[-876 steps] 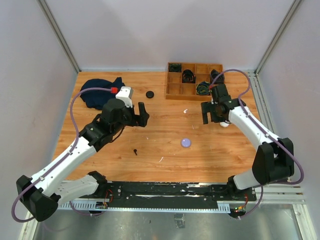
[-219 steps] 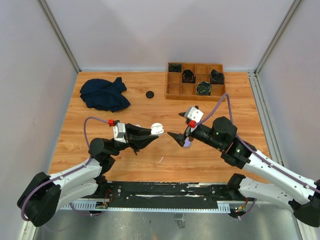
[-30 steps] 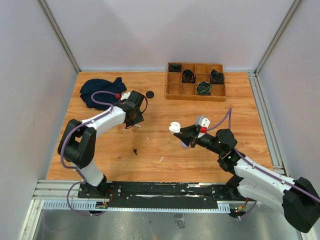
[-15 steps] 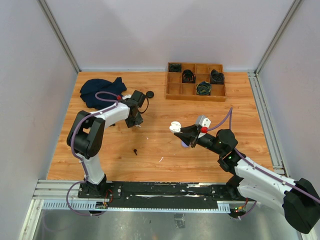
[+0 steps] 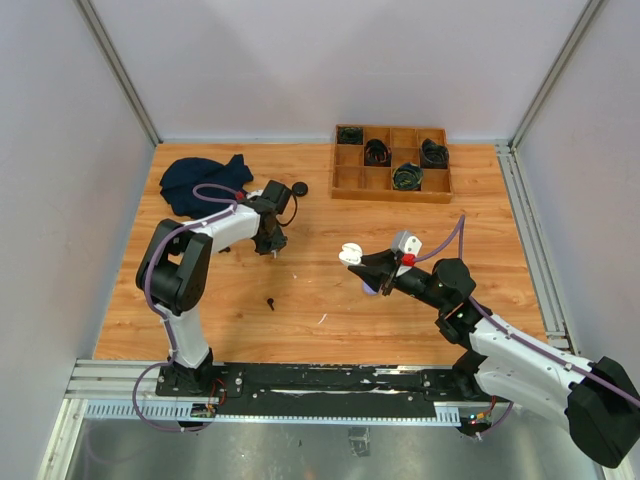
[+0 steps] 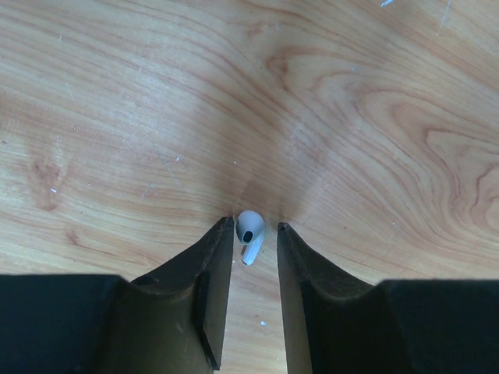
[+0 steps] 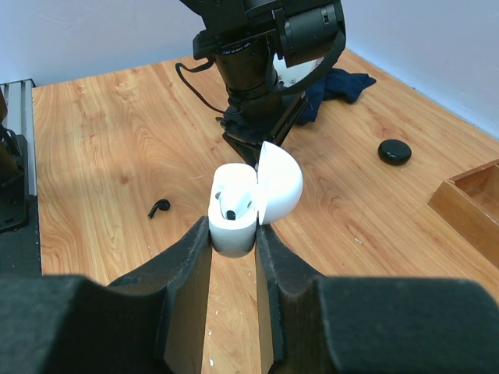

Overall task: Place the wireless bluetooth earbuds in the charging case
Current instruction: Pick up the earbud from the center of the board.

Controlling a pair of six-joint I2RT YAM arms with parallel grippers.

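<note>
White earbud between left claw tips; right claw grips case.

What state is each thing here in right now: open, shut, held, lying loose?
white oval charging case: lid open, held up off the wooden table.
right gripper: shut on that case.
left gripper: narrowly open, straddling the small white earbud.
small white earbud: lying on the table, not lifted.
small black earbud: lying loose on the table.
round black case: shut, on the table.
dark blue cloth: crumpled.
</note>
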